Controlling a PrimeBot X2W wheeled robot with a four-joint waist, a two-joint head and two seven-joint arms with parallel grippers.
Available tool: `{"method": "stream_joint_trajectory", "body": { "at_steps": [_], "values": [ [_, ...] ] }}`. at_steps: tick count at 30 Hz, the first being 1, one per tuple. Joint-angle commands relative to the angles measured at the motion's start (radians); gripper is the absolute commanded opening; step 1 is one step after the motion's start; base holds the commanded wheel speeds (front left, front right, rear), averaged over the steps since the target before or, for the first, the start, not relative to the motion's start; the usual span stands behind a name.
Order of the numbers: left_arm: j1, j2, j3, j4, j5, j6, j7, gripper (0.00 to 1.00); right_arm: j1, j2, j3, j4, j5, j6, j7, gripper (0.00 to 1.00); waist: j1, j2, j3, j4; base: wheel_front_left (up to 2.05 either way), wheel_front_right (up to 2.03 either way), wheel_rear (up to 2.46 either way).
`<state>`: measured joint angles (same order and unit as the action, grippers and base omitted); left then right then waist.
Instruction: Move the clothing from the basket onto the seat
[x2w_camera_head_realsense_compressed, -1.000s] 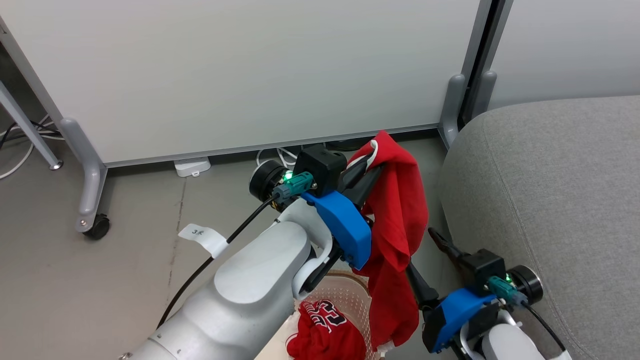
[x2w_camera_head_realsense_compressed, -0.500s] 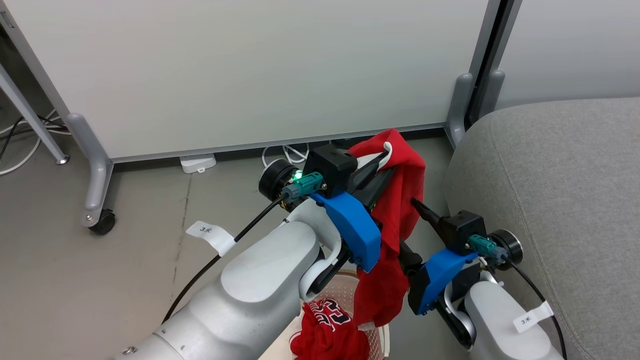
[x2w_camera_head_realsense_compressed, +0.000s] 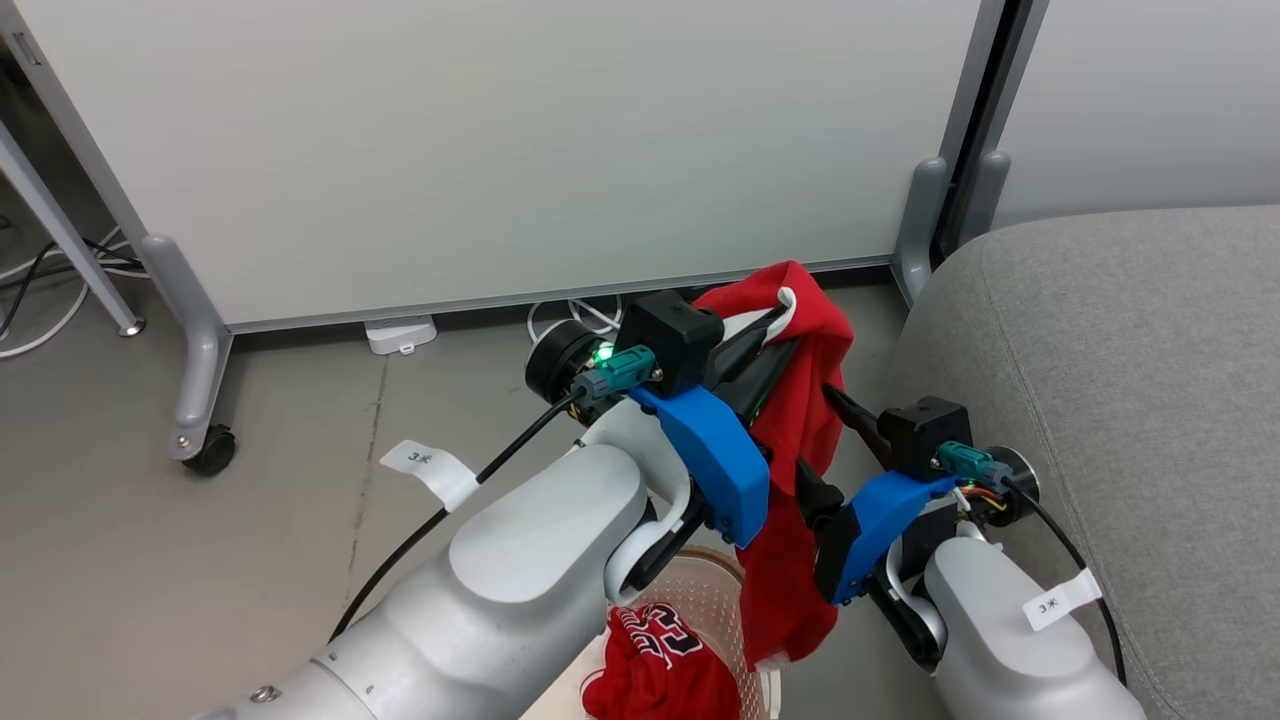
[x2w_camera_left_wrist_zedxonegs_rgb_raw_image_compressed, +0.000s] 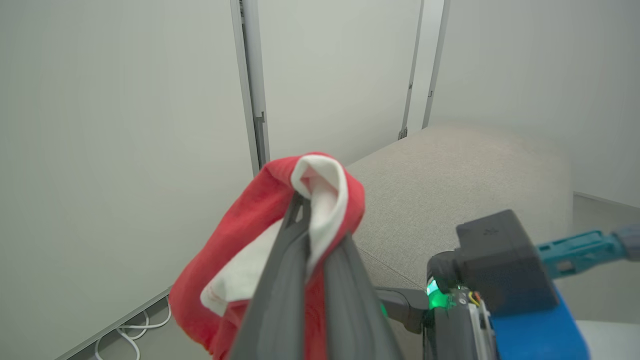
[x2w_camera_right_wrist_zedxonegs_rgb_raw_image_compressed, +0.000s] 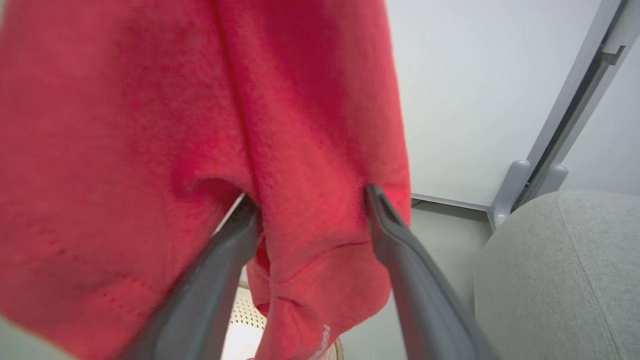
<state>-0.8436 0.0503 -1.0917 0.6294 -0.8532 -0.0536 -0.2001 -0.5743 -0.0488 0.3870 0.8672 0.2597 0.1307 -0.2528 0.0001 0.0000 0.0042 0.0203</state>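
Basket (x2w_camera_head_realsense_compressed: 712, 592) on floor (x2w_camera_head_realsense_compressed: 280, 520) at lower centre, second garment (x2w_camera_head_realsense_compressed: 655, 670) inside it, hanging garment (x2w_camera_head_realsense_compressed: 805, 440) above basket, pinched in left gripper (x2w_camera_left_wrist_zedxonegs_rgb_raw_image_compressed: 305, 200), lower fold between spread fingers of right gripper (x2w_camera_right_wrist_zedxonegs_rgb_raw_image_compressed: 310, 200), seat (x2w_camera_head_realsense_compressed: 1120, 380) at right, partition (x2w_camera_head_realsense_compressed: 500, 150) behind.

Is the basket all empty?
No, a red garment with numerals lies crumpled inside the basket.

The right hand (x2w_camera_right_wrist_zedxonegs_rgb_raw_image_compressed: 310, 196) has moved slightly sideways at the level of the hanging red garment (x2w_camera_head_realsense_compressed: 815, 330). Its spread fingers now straddle a fold of the cloth. The head camera has shifted slightly, displacing the whole view.
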Motion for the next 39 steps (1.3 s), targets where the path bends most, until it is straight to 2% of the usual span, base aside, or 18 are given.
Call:
{"method": "stream_joint_trajectory", "body": {
  "at_steps": [1, 6, 7, 8, 9, 18, 32, 33, 34, 35, 39],
  "values": [
    [-0.016, 0.0, -0.005, -0.003, -0.005, 0.002, -0.006, 0.0, -0.022, -0.003, 0.001, 0.011, 0.004, 0.0, -0.006, 1.0, -0.0001, 0.0, 0.0, 0.0, 0.0, 0.0, 0.0],
    [-0.021, 0.0, -0.024, -0.007, -0.019, 0.007, -0.007, 0.0, -0.043, -0.003, 0.006, 0.062, 0.02, 0.0, -0.01, 1.0, -0.0001, 0.0, -0.003, 0.003, 0.0, 0.0, 0.0],
    [-0.022, 0.0, -0.027, -0.007, -0.02, 0.007, -0.008, 0.0, -0.045, -0.003, 0.01, 0.067, 0.024, 0.0, -0.011, 0.73, -0.0001, 0.0, -0.003, 0.003, 0.0, 0.0, 0.0],
    [-0.023, 0.0, -0.03, -0.007, -0.024, 0.007, -0.008, 0.0, -0.047, -0.003, 0.015, 0.074, 0.034, 0.0, -0.011, 0.1, -0.0001, 0.0, -0.004, 0.003, 0.0, 0.0, 0.0],
    [-0.024, 0.0, -0.033, -0.006, -0.026, 0.008, -0.009, 0.0, -0.051, -0.003, 0.019, 0.078, 0.04, 0.0, -0.011, 0.0, -0.0001, 0.0, -0.004, 0.004, 0.0, 0.0, 0.0],
    [-0.03, 0.0, -0.046, 0.005, -0.039, 0.014, -0.017, 0.0, -0.062, -0.003, 0.03, 0.106, 0.065, 0.0, -0.013, 0.0, -0.0001, 0.0, -0.003, -0.001, 0.0, 0.0, 0.0],
    [-0.029, 0.0, -0.065, 0.022, -0.054, 0.019, -0.033, 0.0, -0.044, -0.003, -0.005, 0.083, 0.045, 0.0, -0.014, 0.0, -0.0001, 0.0, -0.004, -0.009, 0.0, 0.0, 0.0],
    [-0.029, 0.0, -0.066, 0.023, -0.055, 0.02, -0.034, 0.24, -0.042, -0.003, -0.006, 0.083, 0.043, 0.0, -0.014, 0.0, -0.0001, 0.0, -0.004, -0.009, 0.0, 0.0, 0.0],
    [-0.03, 0.0, -0.066, 0.024, -0.056, 0.024, -0.036, 0.55, -0.041, -0.003, -0.008, 0.083, 0.043, 0.0, -0.014, 0.0, -0.0001, 0.0, -0.004, -0.009, 0.0, 0.0, 0.0],
    [-0.031, 0.0, -0.066, 0.026, -0.055, 0.026, -0.039, 1.0, -0.04, -0.003, -0.01, 0.082, 0.041, 0.0, -0.014, 0.0, -0.0001, 0.0, -0.004, -0.009, 0.0, 0.0, 0.0],
    [-0.025, 0.0, -0.071, 0.043, -0.048, 0.029, -0.043, 1.0, -0.035, -0.003, -0.023, 0.08, 0.029, 0.0, -0.014, 0.0, -0.0001, 0.0, -0.005, -0.009, 0.0, 0.0, 0.0]
  ]
}}
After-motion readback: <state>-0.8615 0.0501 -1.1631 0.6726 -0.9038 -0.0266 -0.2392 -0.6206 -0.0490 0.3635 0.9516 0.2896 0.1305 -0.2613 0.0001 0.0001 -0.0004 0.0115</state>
